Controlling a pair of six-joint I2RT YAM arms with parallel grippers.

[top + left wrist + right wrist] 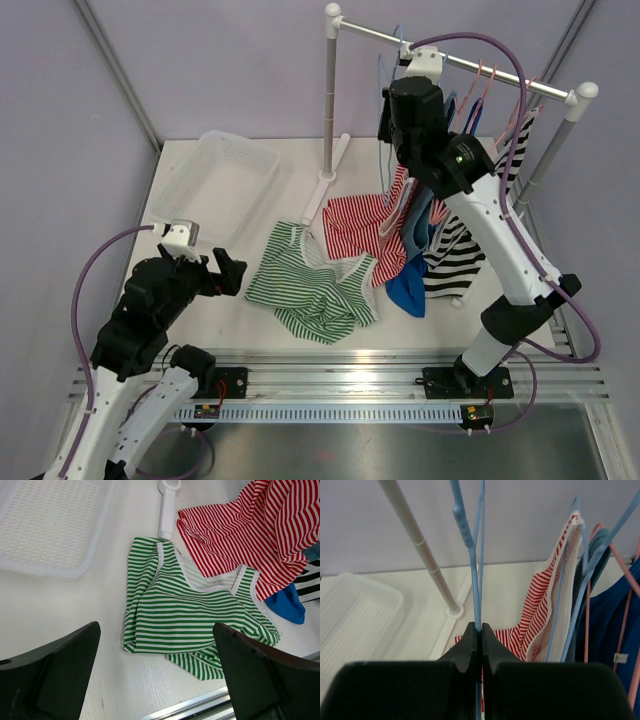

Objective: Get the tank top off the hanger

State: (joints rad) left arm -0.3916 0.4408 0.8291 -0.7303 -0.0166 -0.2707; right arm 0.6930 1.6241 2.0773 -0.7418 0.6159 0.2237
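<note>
My right gripper (386,100) is up at the rack's rail, shut on the thin wire of a light blue hanger (470,555); its fingertips (479,628) pinch the wire between them. A red-and-white striped tank top (355,225) trails from beside that hanger down onto the table; in the right wrist view (540,610) its upper part hangs just right of the gripped wire. A green-and-white striped tank top (310,285) lies crumpled on the table, also in the left wrist view (195,615). My left gripper (157,680) is open and empty, well above the table to its left.
The rack's rail (450,55) carries more hangers with blue (408,285) and black-and-white striped (455,255) garments. Its post base (167,510) stands behind the green top. A clear plastic basket (225,175) sits at the back left. A metal rail (400,365) runs along the near edge.
</note>
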